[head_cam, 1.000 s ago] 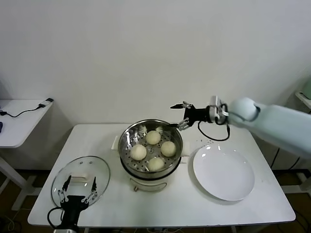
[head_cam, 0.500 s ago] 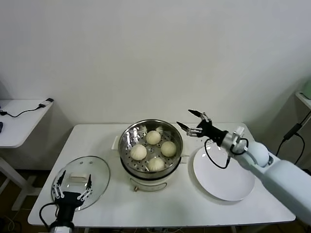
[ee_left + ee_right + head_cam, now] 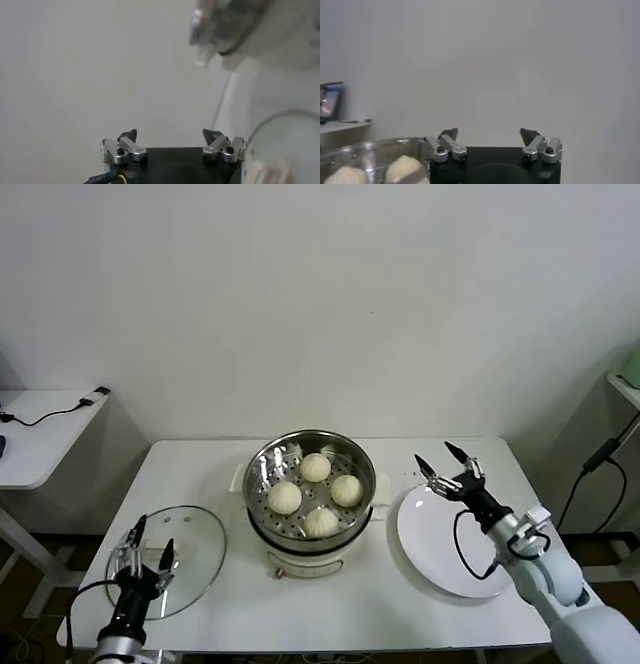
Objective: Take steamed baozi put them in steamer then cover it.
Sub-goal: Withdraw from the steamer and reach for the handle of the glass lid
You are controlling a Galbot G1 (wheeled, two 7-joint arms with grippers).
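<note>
A plain white wall stands behind a white worktop (image 3: 200, 474), with a smaller side table (image 3: 40, 434) to the far left carrying a black cable.

Head view: the steamer (image 3: 311, 484) sits at the middle of the worktop, its steel pot uncovered. All four baozi (image 3: 316, 467) lie inside on the perforated floor, one far, one left, one right and one near, close together. The cover (image 3: 180, 546) lies flat on the worktop to the near left of the steamer, apart from it, handle up. A white plate (image 3: 450, 549) lies to the right of the steamer, just beside its base. The left gripper (image 3: 146, 544) hangs over the near left edge of the cover with its fingers spread and nothing between them. The right gripper (image 3: 450, 467) is raised over the far left rim of the plate, right of the pot, fingers spread wide and holding nothing.

Left wrist view: the left gripper (image 3: 170, 142) shows both fingertips well apart, with only blurred wall and worktop beyond. Part of the cover (image 3: 280, 150) curves in beside it, and the steamer (image 3: 225, 25) is a blur farther off.

Right wrist view: the right gripper (image 3: 490, 140) is likewise spread and bare against the wall. The steamer's rim (image 3: 370, 147) and two baozi (image 3: 405, 167) show beside it.
</note>
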